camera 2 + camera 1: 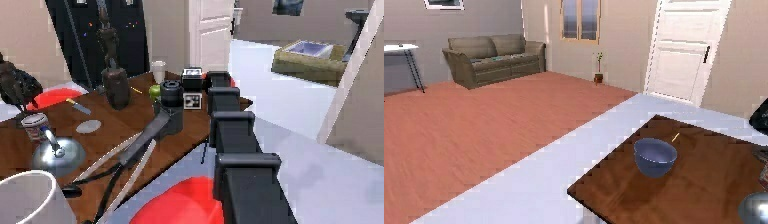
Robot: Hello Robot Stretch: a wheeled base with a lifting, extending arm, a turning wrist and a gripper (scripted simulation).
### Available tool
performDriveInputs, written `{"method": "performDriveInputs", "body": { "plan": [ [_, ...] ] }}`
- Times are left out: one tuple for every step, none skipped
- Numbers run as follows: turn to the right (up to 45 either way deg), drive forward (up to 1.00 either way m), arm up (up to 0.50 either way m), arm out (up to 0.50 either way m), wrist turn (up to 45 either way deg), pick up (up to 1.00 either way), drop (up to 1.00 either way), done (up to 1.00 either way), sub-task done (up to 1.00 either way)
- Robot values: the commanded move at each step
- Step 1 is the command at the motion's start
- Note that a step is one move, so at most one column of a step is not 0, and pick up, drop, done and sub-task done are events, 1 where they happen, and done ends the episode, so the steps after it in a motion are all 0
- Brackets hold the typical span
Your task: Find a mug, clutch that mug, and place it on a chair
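Observation:
A small white mug (157, 70) stands at the far edge of the brown table (120, 125) in the arm side view. Another pale cup with a dark band (35, 126) stands nearer the view's left. My dark arm rises from the bottom edge to two white marker squares (193, 76). Left of these sits the gripper (95, 190), its thin grey fingers (120, 152) slanting down-left over the tabletop. I cannot tell whether it holds anything. Red chair seats show at the table's far left (55, 97) and near side (170, 200).
On the table stand a tall dark statue (115, 65), a green apple (155, 90), a grey plate (88, 126), a silvery dome with a knob on top and a big white vessel (35, 200). The forward view holds a blue bowl (654, 156), sofa (492, 57) and white door (684, 50).

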Motion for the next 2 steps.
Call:
{"method": "performDriveInputs", "body": {
  "plan": [
    [0.0,0.0,0.0,0.0,45.0,0.0,0.0,0.0,0.0],
    [0.0,0.0,0.0,0.0,45.0,0.0,0.0,0.0,0.0]
  ]
}}
